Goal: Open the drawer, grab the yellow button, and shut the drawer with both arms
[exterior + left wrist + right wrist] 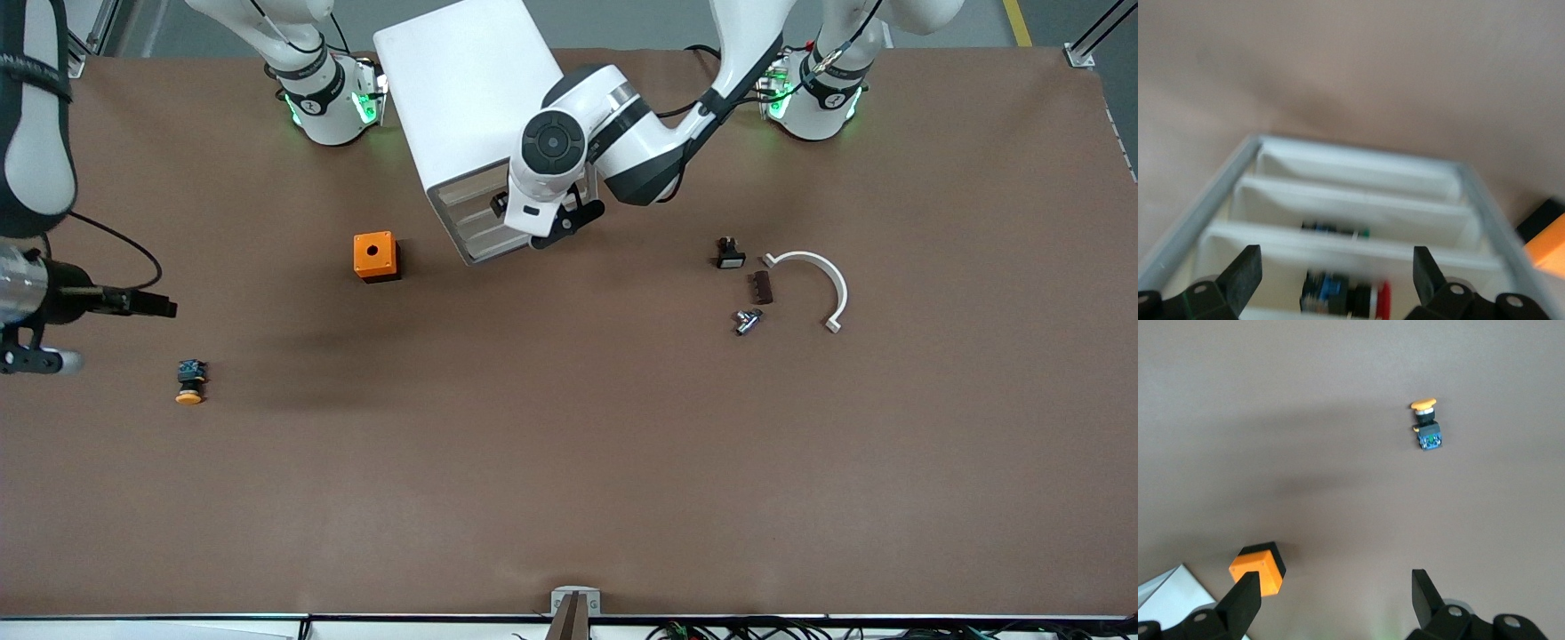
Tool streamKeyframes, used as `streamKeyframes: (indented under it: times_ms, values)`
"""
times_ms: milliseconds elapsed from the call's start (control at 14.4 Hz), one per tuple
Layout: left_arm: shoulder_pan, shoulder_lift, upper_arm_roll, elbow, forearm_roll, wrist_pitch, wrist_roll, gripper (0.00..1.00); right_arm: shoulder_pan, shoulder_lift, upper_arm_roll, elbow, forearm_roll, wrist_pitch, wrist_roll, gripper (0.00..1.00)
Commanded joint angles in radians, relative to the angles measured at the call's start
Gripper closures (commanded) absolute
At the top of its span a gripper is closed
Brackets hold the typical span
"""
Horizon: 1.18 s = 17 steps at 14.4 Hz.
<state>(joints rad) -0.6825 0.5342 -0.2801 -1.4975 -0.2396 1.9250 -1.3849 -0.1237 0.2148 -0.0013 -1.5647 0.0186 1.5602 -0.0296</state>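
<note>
The button (188, 383) lies on its side on the bare table (569, 462) toward the right arm's end, well apart from both sets of fingers. The right gripper (1331, 603) hangs in the air with its fingers (1245, 600) spread and empty. The left gripper (1338, 273) hovers over the cabinet's (462, 80) pulled-out drawer (1358, 200), fingers (1426, 270) spread wide above compartments holding small parts. The orange box (375, 256) stands beside the cabinet.

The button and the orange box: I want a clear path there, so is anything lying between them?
Nothing: between the button and the orange box only bare brown table shows, in the front view and the right wrist view.
</note>
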Motion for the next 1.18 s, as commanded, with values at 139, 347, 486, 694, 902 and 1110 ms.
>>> streamKeyframes:
  times_ms: [139, 347, 486, 694, 902, 1110]
  values:
    - [0.194, -0.062, -0.002, 0.143, 0.071, -0.239, -0.005, 0.0, 0.061, -0.063, 0.001, -0.017, -0.014, -0.037, 0.042, 0.0]
    - [0.286, -0.156, -0.001, 0.148, 0.072, -0.326, 0.131, 0.0, 0.105, -0.057, 0.001, 0.02, -0.046, -0.034, 0.069, 0.0]
    - [0.357, -0.2, 0.004, 0.149, 0.078, -0.438, 0.272, 0.0, 0.104, -0.054, 0.0, 0.034, -0.04, -0.037, 0.063, 0.0]
    - [0.429, -0.266, 0.001, 0.134, 0.161, -0.523, 0.424, 0.0, 0.107, -0.051, 0.0, 0.095, -0.037, -0.049, 0.059, 0.0]
    - [0.51, -0.298, 0.004, 0.132, 0.23, -0.593, 0.539, 0.0, 0.098, -0.051, -0.002, 0.179, -0.031, -0.118, 0.059, 0.0]
    - [0.619, -0.33, -0.005, 0.128, 0.232, -0.635, 0.735, 0.0, 0.099, -0.052, 0.0, 0.213, -0.028, -0.172, 0.056, 0.0]
